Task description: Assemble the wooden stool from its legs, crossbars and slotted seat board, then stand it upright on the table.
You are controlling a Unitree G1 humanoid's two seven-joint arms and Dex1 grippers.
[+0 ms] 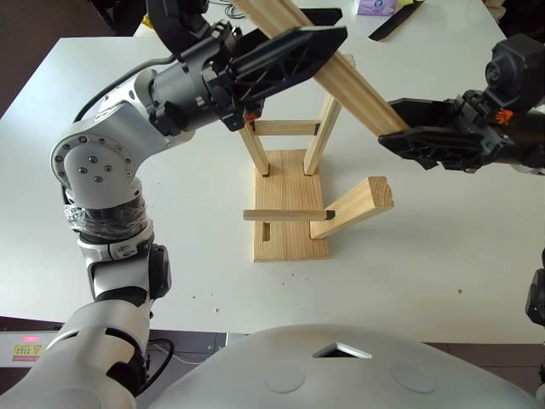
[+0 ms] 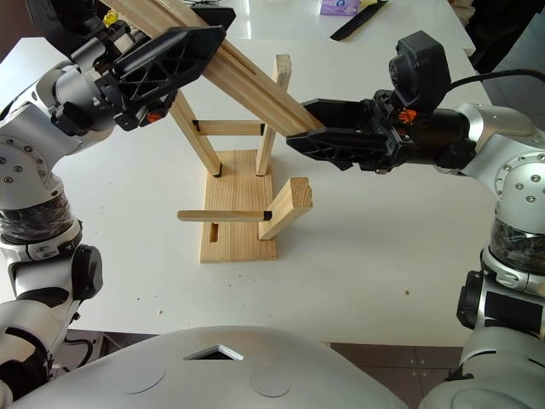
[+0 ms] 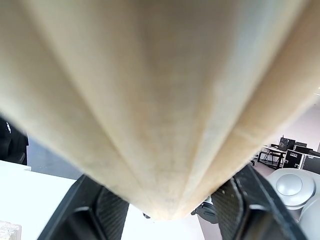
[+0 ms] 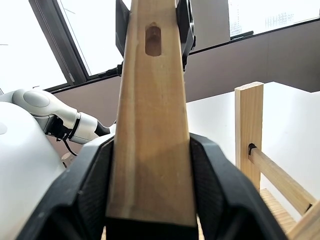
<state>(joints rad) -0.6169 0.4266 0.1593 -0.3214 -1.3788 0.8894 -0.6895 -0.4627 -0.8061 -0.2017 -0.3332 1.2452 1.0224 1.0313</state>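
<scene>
The left claw (image 1: 319, 44), in the upper middle of the left eye frame, is closed around the upper part of a loose leg (image 1: 362, 94) held slanting in the air. The right claw (image 1: 388, 124), at the right of that frame, pinches the same leg at its lower end.

Below them the seat board (image 1: 289, 192) lies flat on the bench (image 1: 443, 256). Two upright legs (image 1: 255, 149) stand at its far end, joined by a crossbar (image 1: 285, 128). Nearer, a third leg (image 1: 353, 209) stands upright at the board's right edge with a second crossbar (image 1: 285, 215) stuck into it.

The right wrist view adds detail: its fingers (image 4: 85, 200) press both sides of the loose leg, and an oval slot (image 4: 153, 40) is cut near the leg's far end. In the left wrist view the leg sits between dark fingers (image 3: 100, 215).
</scene>
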